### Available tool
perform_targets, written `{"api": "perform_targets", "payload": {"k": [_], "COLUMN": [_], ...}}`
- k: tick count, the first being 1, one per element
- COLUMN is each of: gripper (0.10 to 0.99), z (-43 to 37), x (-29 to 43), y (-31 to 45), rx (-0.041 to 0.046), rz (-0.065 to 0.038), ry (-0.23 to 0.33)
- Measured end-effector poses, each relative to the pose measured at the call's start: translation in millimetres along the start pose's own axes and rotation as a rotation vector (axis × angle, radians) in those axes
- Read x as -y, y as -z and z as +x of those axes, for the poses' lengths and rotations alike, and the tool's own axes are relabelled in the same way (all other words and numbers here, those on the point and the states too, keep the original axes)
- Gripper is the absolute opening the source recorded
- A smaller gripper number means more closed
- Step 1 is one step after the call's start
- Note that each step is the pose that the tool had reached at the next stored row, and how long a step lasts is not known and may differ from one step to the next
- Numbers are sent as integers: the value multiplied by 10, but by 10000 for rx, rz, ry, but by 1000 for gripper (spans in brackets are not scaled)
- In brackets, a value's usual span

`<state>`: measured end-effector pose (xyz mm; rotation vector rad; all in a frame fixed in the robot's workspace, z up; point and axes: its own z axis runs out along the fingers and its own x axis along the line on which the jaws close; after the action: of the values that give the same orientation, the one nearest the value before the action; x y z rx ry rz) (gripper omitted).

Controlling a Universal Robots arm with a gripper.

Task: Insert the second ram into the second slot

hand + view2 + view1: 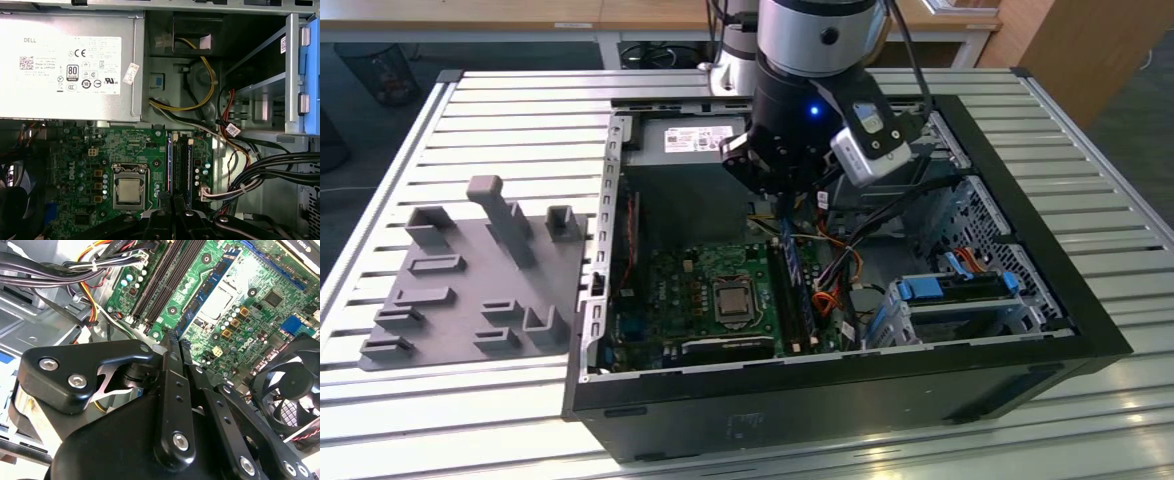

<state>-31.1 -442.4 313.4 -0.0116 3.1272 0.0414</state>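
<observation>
At the exterior view's left, a grey fixture [467, 270] with upright pegs lies on the slatted tabletop [494, 110]. Just beside it, toward the right, stands the open case [854, 385], with the green board [680, 290] flat on its floor and the socket [731, 298] near the board's middle. The arm reaches down into the case, and the hand [781, 212] hangs over the slots [182, 165], which lie on the right of the socket in the exterior view. In the second wrist view the hand [175, 337] has its fingers [170, 365] drawn close together, clamped on the ram [207, 287]. The ram's blue face and dark chips extend away from the fingertips, parallel to the slots [165, 280]. In the first wrist view the ram [169, 165] appears edge-on as a thin blue line at the socket side of the slots. Whether its lower edge sits in a slot cannot be determined. Bundled cables [881, 215] and a blue-trimmed drive cage [961, 290] occupy the case's right side.
</observation>
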Motion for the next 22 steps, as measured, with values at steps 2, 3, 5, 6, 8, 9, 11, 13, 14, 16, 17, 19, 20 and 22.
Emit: {"api": "perform_targets", "payload": {"k": [2, 3, 5, 6, 8, 9, 11, 13, 14, 16, 17, 19, 20, 22], "gripper": [137, 137, 137, 137, 137, 137, 137, 137, 137, 137, 137, 137, 137, 137], "z": [0, 0, 0, 0, 0, 0, 0, 1, 0, 1, 1, 1, 1, 1], "x": [0, 0, 0, 1, 1, 1, 1, 1, 1, 2, 2, 2, 2, 2], "y": [-5, -8, -14, -17, -23, -27, -34, -41, -45, -52, -55, -61, -65, -71], "rx": [0, 0, 0, 0, 0, 0, 0, 0, 0, 0, 0, 0, 0, 0], "rz": [0, 0, 0, 0, -1, -1, -1, -1, -1, 0, 0, 0, 0, 0], "ry": [0, 0, 0, 0, 0, 0, 0, 0, 0, 0, 0, 0, 0, 0]}}
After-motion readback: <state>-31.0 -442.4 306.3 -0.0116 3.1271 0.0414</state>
